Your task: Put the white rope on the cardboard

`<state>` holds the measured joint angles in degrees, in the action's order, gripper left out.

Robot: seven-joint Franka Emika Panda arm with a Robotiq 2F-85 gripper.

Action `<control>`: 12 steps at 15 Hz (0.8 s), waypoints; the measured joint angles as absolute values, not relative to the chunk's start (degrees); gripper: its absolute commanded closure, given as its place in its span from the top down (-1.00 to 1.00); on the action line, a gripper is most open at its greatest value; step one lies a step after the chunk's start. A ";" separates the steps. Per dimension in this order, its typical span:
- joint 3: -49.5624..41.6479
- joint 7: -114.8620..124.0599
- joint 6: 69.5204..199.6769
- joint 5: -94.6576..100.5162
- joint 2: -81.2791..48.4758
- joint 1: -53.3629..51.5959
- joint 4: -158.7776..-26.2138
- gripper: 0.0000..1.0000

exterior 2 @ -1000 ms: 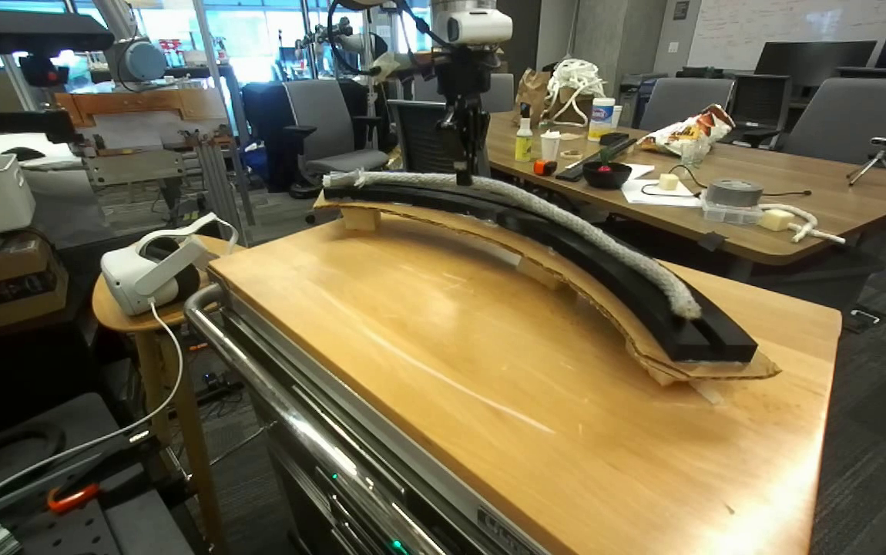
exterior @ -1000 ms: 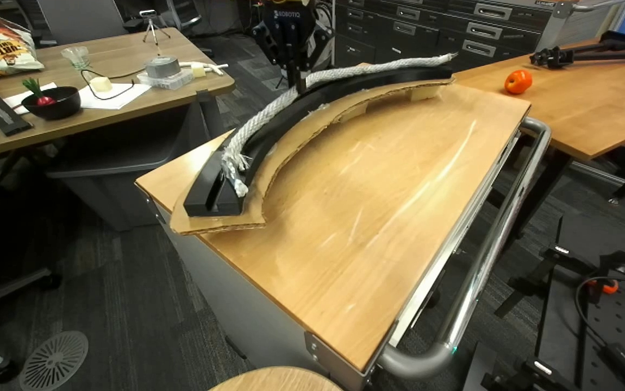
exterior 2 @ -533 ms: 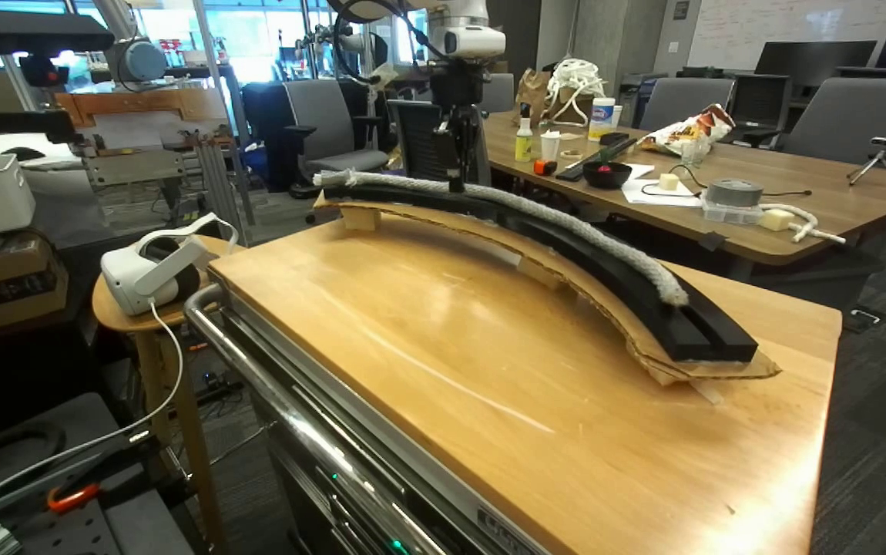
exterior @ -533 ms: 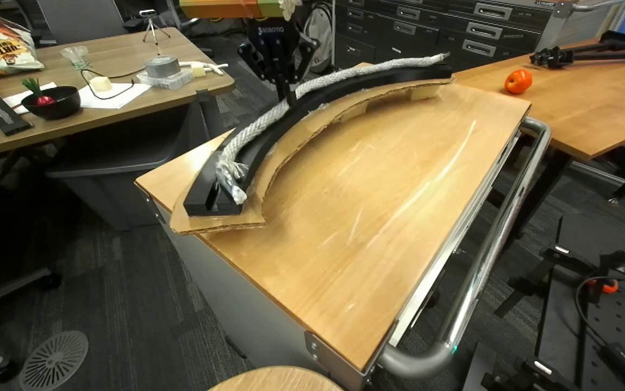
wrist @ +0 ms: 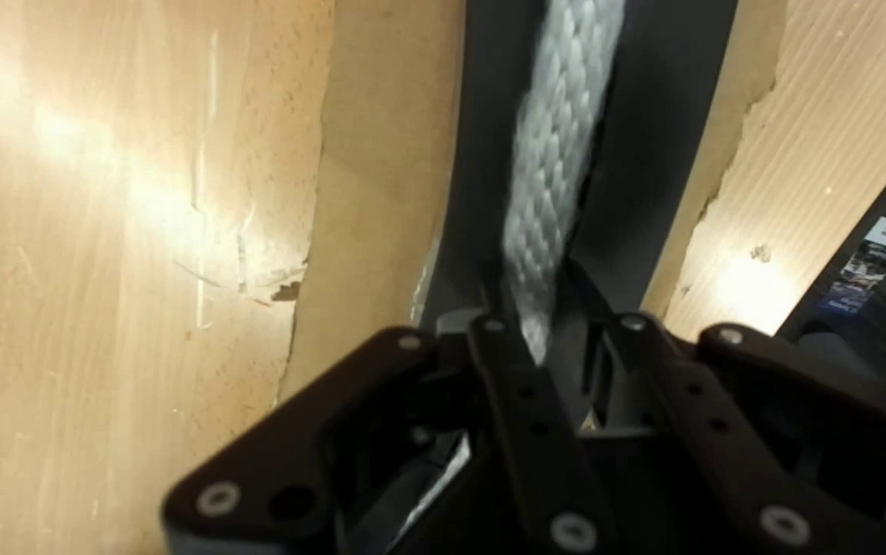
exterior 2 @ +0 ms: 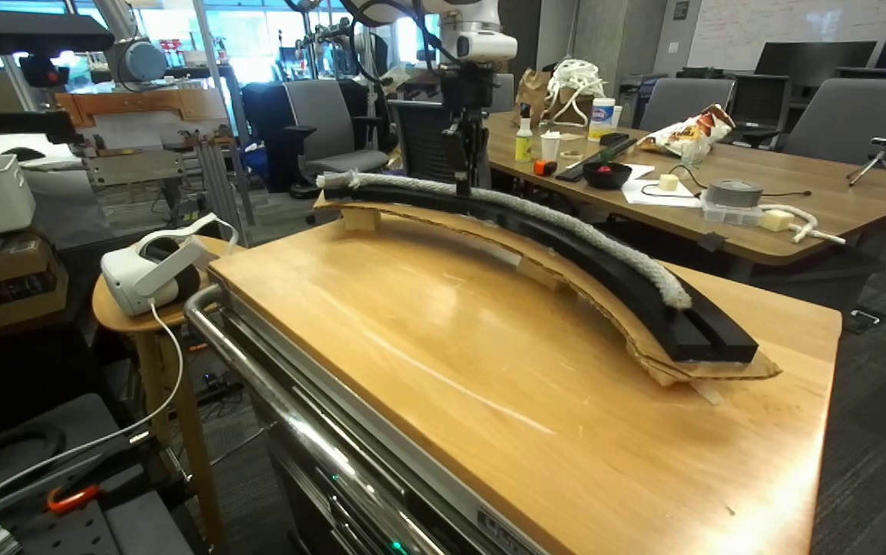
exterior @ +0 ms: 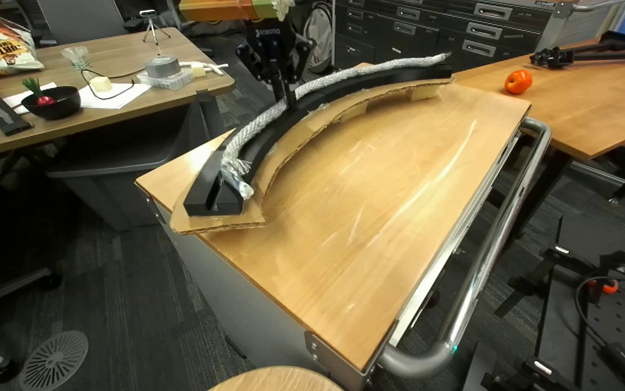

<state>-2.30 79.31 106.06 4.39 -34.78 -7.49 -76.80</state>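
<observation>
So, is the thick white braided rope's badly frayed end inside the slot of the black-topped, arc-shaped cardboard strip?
No: an exterior view shows the rope's frayed end beside the slot, toward the inner edge of the strip.

In an exterior view the far-left tabletop (exterior: 190, 49) has a chip bag (exterior: 8, 46), a black bowl (exterior: 58, 111) with a radish-looking thing (exterior: 45, 101) in it, and a fat grey tape roll (exterior: 162, 66) sitting on a clear box (exterior: 168, 80). Random tomato-looking thing (exterior: 518, 81) on the right tabletop (exterior: 606, 103), dark drawers (exterior: 399, 41) far back. In an exterior view there's also a white headset (exterior 2: 135, 277) just chilling on a round stool (exterior 2: 115, 314) at left, plus office chairs (exterior 2: 863, 119) far right.
</observation>
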 measured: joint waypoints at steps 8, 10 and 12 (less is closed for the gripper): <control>-2.19 76.81 106.11 -3.23 -34.42 -3.56 -76.66 0.44; -1.53 71.40 105.11 -6.10 -32.50 -2.19 -78.56 0.71; -1.44 66.62 105.27 -6.89 -27.79 -1.55 -83.24 0.97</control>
<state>-1.44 66.62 105.27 -6.89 -27.79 -1.55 -83.24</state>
